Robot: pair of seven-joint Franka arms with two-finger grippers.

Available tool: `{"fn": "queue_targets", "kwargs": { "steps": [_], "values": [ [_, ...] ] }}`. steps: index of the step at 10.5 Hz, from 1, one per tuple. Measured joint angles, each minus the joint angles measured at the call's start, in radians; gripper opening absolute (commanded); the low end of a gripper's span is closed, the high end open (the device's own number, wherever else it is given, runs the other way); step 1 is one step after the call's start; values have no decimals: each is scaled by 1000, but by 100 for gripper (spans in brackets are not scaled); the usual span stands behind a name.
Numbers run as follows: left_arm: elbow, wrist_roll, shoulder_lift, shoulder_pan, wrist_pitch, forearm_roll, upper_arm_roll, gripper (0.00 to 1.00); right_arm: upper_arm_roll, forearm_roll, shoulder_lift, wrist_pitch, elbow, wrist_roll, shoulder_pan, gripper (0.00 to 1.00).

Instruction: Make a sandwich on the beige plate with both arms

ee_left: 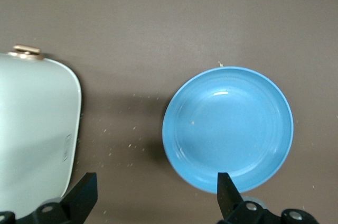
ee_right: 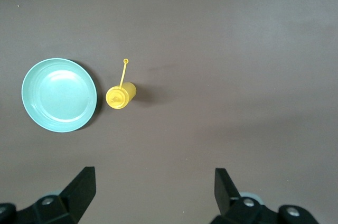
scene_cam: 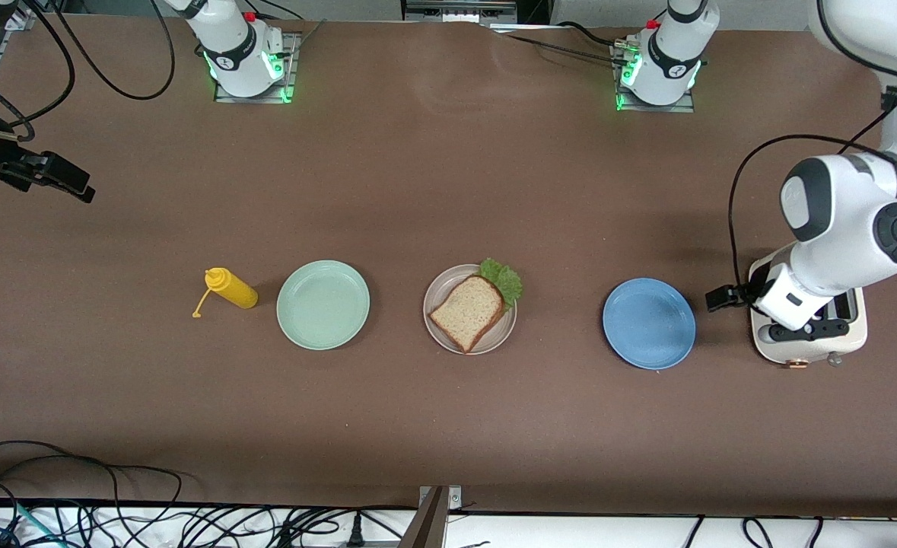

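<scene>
Sandwich (scene_cam: 472,306) found assembled on beige plate (scene_cam: 439,329) | left gripper (ee_left: 156,203) over toaster (scene_cam: 847,335), jaws released, empty | right gripper (ee_right: 153,200) parked over desk (scene_cam: 448,426) edge, jaws released, clear of plates

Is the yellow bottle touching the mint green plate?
Apart. The front view shows bare table between the yellow bottle and the mint green plate; the right wrist view shows that gap too.

A brown table (scene_cam: 433,190) fills nearly the whole front view, its surface matte and evenly lit, with faint crumbs or specks showing near the wrist cameras. Black cables (scene_cam: 113,502) lie tangled along a white strip at the edge nearest the camera. A grey bracket (scene_cam: 434,517), possibly a camera mount, stands there too.
</scene>
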Motion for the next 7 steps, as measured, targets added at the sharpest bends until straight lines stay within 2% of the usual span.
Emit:
{"fn": "queue_targets", "kwargs": {
  "steps": [4, 7],
  "values": [
    [1, 3, -127, 10, -196, 12, 0, 100, 0, 0, 2, -1, 2, 1, 0, 100],
    [2, 3, -208, 10, -291, 31, -2, 100, 0, 0, 1, -5, 6, 3, 0, 100]
  ]
}}
